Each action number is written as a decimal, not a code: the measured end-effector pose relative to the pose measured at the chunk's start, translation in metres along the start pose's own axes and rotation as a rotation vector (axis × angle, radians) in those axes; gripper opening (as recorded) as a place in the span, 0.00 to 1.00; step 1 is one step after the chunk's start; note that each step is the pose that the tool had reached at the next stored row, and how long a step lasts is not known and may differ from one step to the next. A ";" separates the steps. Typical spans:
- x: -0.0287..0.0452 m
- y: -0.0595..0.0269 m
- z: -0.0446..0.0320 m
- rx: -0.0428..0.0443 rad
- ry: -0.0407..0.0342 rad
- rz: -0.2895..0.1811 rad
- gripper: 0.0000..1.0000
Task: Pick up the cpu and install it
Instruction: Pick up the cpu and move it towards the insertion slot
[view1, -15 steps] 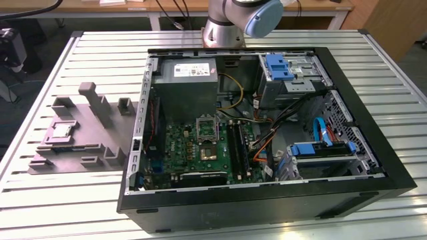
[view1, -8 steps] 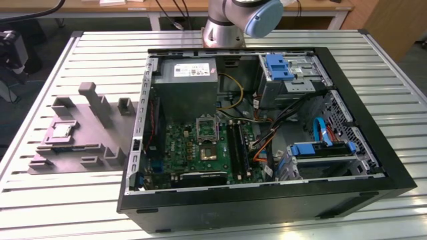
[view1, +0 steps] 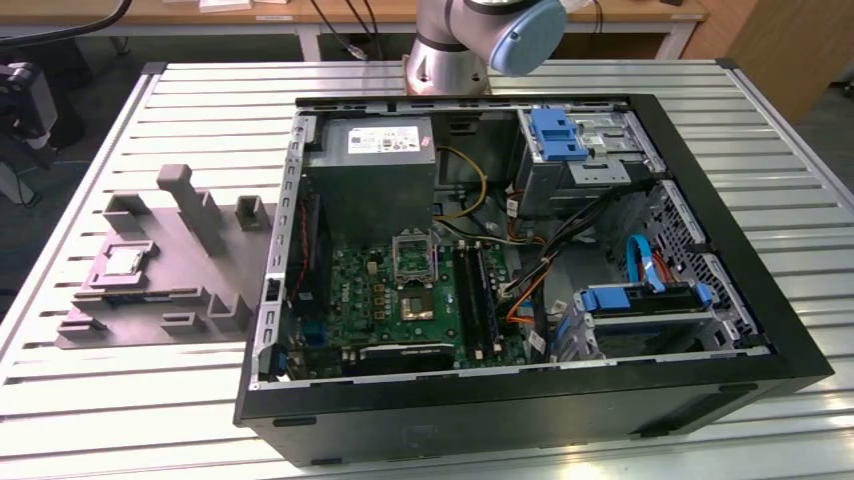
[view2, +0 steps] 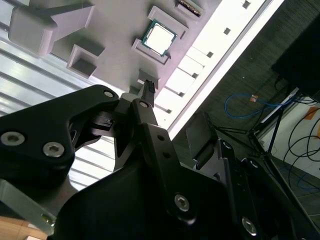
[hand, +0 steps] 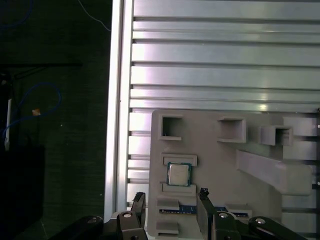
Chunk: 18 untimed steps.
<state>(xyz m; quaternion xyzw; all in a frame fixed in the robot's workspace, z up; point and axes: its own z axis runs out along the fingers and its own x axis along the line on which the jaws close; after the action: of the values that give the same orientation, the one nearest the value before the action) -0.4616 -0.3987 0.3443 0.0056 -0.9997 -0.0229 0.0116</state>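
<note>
Cpu: your cpu (hand: 178, 174) lies flat in its pocket on the grey fixture (hand: 225, 175), untouched.
Setting: the fixture rests on the slatted table (view1: 774, 200), just beside the open computer case (view1: 534, 410), on the exterior view's left.
Gripper: in the first wrist view your gripper (hand: 171, 197) hangs above the fixture, near the chip but apart from it.
Jaws: spread wider than the chip, holding nothing.
Progress: by these pictures nothing is done; the chip is neither lifted nor installed on the green circuit board (view1: 400, 300).
</note>
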 end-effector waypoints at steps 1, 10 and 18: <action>0.0000 -0.0002 0.0005 0.0000 -0.0001 0.000 0.53; -0.0004 -0.0045 0.0068 0.0006 0.0012 -0.020 0.53; -0.0016 -0.0048 0.0105 0.0006 0.0012 -0.021 0.53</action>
<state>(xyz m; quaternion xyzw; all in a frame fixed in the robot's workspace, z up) -0.4601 -0.4030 0.3336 0.0164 -0.9995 -0.0228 0.0120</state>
